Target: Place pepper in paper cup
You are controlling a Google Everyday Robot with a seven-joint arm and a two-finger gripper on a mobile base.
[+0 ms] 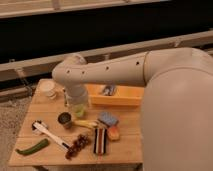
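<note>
The green pepper (pixel 32 147) lies on the front left corner of the wooden table (pixel 125 150). The white paper cup (pixel 48 89) stands upright at the back left corner. My arm reaches in from the right and bends down over the middle of the table. My gripper (pixel 75 103) hangs at its end, just over the yellow-green translucent cup (pixel 80 110), well to the right of the paper cup and far behind the pepper. The arm hides most of the gripper. It holds nothing that I can see.
A small dark metal cup (pixel 64 119), a banana (pixel 86 123), a dark grape bunch (pixel 77 145), a white-handled tool (pixel 47 132), a blue sponge (pixel 107 119), an orange piece (pixel 114 133) and a striped bar (pixel 100 141) lie mid-table. A yellow bin (pixel 120 97) stands behind.
</note>
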